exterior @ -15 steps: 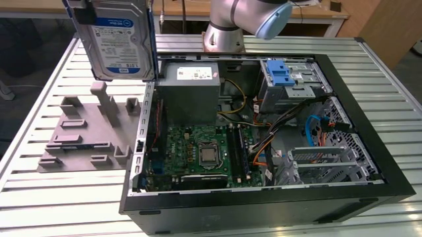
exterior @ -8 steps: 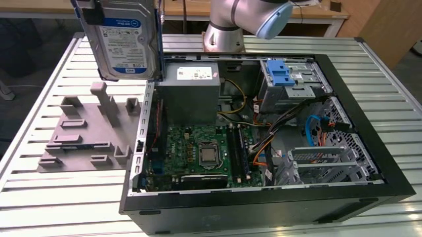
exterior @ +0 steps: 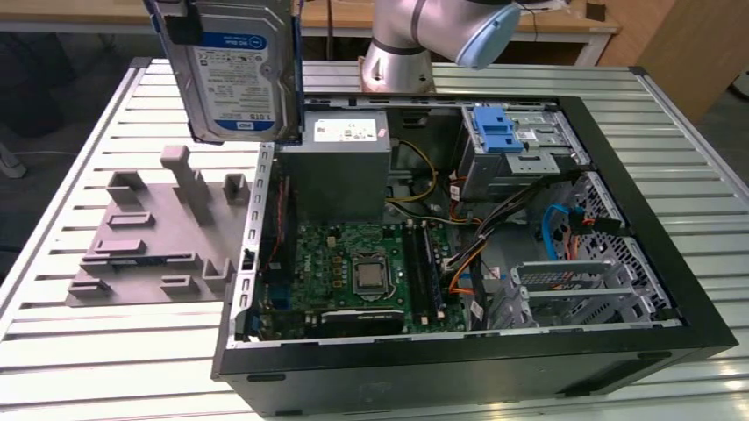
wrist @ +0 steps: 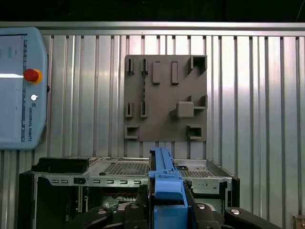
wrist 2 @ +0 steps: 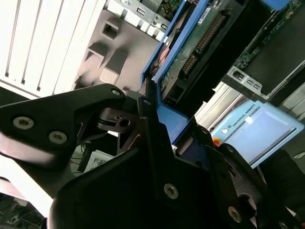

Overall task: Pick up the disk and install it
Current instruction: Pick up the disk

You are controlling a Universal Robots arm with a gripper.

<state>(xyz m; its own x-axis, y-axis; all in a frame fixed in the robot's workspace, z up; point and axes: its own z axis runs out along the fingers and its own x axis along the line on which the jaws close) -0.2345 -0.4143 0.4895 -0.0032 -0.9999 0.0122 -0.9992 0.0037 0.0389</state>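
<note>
The disk [exterior: 234, 70], a silver-grey drive with a white and blue label in a blue bracket, hangs upright in the air. It is at the exterior view's upper left, above the gap between the grey fixture plate [exterior: 140, 237] and the open computer case [exterior: 661, 254]. My gripper [exterior: 185, 24] is shut on the disk's top edge. In the second wrist view the black fingers [wrist 2: 143, 119] clamp the blue bracket [wrist 2: 167, 114], with the drive's green circuit board [wrist 2: 190, 52] facing out. In the first wrist view the bracket's edge [wrist: 164, 179] runs between the fingers [wrist: 200, 212].
Inside the case are a grey power supply box [exterior: 333, 167], a motherboard [exterior: 351, 272] and a drive bay with a blue ribbed latch [exterior: 497, 132]. A teach pendant [wrist: 19, 86] lies on the slatted metal table [exterior: 117, 351]. The arm's base [exterior: 398, 61] stands behind the case.
</note>
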